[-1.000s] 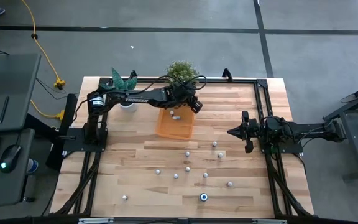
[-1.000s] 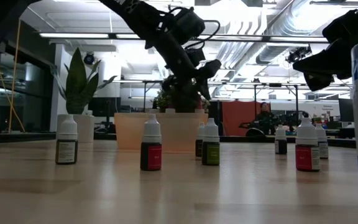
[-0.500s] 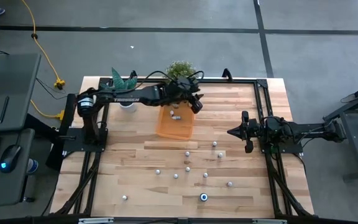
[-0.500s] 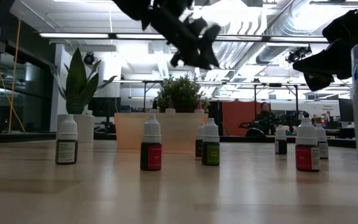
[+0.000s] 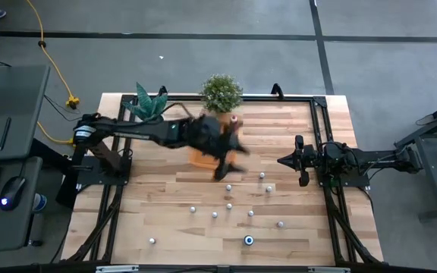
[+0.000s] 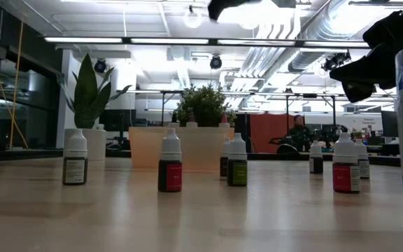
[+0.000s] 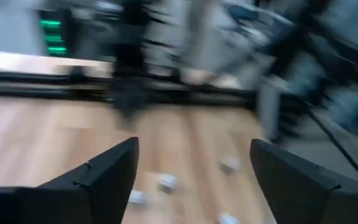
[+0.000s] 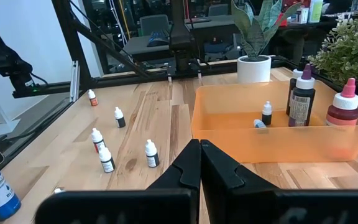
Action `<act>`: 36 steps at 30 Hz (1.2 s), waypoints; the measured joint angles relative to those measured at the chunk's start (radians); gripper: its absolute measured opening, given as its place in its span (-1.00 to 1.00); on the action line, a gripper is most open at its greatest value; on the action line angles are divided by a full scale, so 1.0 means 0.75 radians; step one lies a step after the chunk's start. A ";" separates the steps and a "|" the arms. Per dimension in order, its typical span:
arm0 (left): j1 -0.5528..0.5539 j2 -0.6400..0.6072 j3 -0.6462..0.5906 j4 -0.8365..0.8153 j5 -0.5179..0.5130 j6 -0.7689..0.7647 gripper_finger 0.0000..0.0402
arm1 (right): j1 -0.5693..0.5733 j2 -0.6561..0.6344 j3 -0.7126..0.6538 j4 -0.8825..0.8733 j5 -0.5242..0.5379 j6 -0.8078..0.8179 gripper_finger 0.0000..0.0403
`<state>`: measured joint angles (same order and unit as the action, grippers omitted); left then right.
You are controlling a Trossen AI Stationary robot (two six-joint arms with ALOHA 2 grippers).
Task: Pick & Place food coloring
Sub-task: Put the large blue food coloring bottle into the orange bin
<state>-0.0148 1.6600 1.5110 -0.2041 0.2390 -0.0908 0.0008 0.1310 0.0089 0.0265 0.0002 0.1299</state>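
My left gripper (image 7: 191,180) is open and holds nothing. You can see wood and small bottles between its two fingers. My left arm is stretched out over the table, with that gripper just past the front edge of the orange tray (image 5: 197,158), above the bare wood. My right gripper (image 8: 201,163) is pressed shut on nothing and waits at the right side of the table.

The bottles (image 5: 229,205) are in two places. Most stand spread out on the wood in the near half of the table, apart from each other. A red one (image 6: 170,166) and a green one (image 6: 237,163) stand close in the low view. A few are inside the tray. In the right wrist view I see one small bottle (image 8: 266,114) standing there and one that looks tipped over beside it, with three bigger bottles at the back wall of the tray.

I think I must go and get another bottle now. Here is what could go wrong. The bottles are tiny and light. If I come down off to one side, a finger could knock one over and it could roll away. Some bottles stand near each other, so I could bump the wrong one. If I pinch only the cap, the bottle could slip out on the way to the tray.
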 joint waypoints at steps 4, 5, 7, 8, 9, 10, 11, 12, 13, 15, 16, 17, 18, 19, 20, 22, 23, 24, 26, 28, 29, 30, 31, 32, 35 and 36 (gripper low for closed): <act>-0.133 -0.085 0.000 -0.260 0.093 0.164 0.56 | 0.000 0.000 0.000 0.000 0.000 0.000 -1.00; -0.164 -0.106 0.000 -0.314 0.089 0.201 0.56 | 0.000 0.000 0.000 0.000 0.000 0.000 -1.00; -0.221 -0.156 -0.001 -0.435 0.051 0.247 0.57 | 0.000 0.000 0.000 0.000 0.000 0.000 -1.00; -0.247 -0.181 -0.009 -0.466 0.032 0.258 0.57 | 0.000 0.000 0.000 0.000 0.000 0.000 -1.00; -0.270 -0.208 -0.031 -0.474 0.010 0.262 0.57 | 0.000 0.000 0.000 0.000 0.000 0.000 -1.00; -0.291 -0.241 -0.067 -0.475 -0.006 0.262 0.57 | 0.000 0.000 0.000 0.000 0.000 0.000 -1.00; -0.312 -0.279 -0.115 -0.470 -0.018 0.260 0.57 | 0.000 0.000 0.000 0.000 0.000 0.000 -1.00; -0.331 -0.316 -0.170 -0.451 -0.023 0.254 0.57 | 0.000 0.000 0.000 0.000 0.000 0.000 -1.00; -0.350 -0.352 -0.226 -0.406 -0.028 0.235 0.57 | 0.000 0.000 0.000 0.000 0.000 0.000 -1.00; -0.390 -0.440 -0.348 -0.351 -0.046 0.185 0.57 | 0.000 0.000 0.000 0.000 0.000 0.000 -1.00; -0.408 -0.481 -0.406 -0.311 -0.051 0.156 0.57 | 0.000 -0.001 0.000 0.000 0.000 0.000 -1.00; -0.427 -0.519 -0.457 -0.268 -0.065 0.132 0.57 | 0.000 -0.002 0.000 0.001 0.000 0.000 -1.00; -0.448 -0.556 -0.509 -0.236 -0.086 0.111 0.57 | 0.000 -0.001 0.000 0.002 0.001 0.000 -1.00; -0.466 -0.590 -0.557 -0.222 -0.099 0.094 0.57 | 0.000 0.001 0.000 0.003 0.001 0.000 -1.00; -0.486 -0.613 -0.599 -0.193 -0.121 0.083 0.57 | 0.000 0.000 0.000 0.002 0.001 0.000 -1.00; -0.523 -0.641 -0.651 -0.114 -0.166 0.079 0.57 | 0.000 -0.002 0.000 0.004 0.001 0.000 -1.00; -0.540 -0.652 -0.669 -0.102 -0.191 0.079 0.57 | 0.000 -0.001 0.000 0.004 0.001 0.000 -1.00; -0.556 -0.655 -0.675 -0.091 -0.210 0.080 0.57 | 0.000 -0.001 0.000 0.004 0.001 0.000 -1.00; -0.579 -0.653 -0.672 -0.046 -0.239 0.081 0.57 | 0.000 0.001 0.000 0.004 0.001 0.000 -1.00; -0.587 -0.632 -0.667 -0.012 -0.239 0.092 0.57 | 0.000 0.001 0.000 0.003 0.001 0.000 -1.00; -0.587 -0.613 -0.656 0.005 -0.238 0.103 0.57 | 0.000 -0.001 0.000 0.004 0.001 0.000 -1.00; -0.587 -0.595 -0.644 0.011 -0.239 0.111 0.57 | 0.000 0.000 0.000 0.004 0.001 0.000 -1.00; -0.587 -0.577 -0.632 0.007 -0.240 0.117 0.57 | 0.000 0.001 0.000 0.003 0.000 0.000 -1.00; -0.586 -0.553 -0.616 0.009 -0.242 0.122 0.57 | 0.000 -0.001 0.000 0.003 0.001 0.000 -1.00; -0.584 -0.481 -0.582 0.046 -0.251 0.153 0.57 | 0.000 0.000 0.000 0.003 0.001 0.000 -1.00; -0.584 -0.459 -0.578 0.039 -0.256 0.157 0.57 | 0.000 -0.001 0.000 0.003 0.000 0.000 -1.00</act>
<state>-0.4526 1.3156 1.0777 -0.1749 0.0473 0.0267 0.0010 0.1307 0.0086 0.0284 0.0002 0.1299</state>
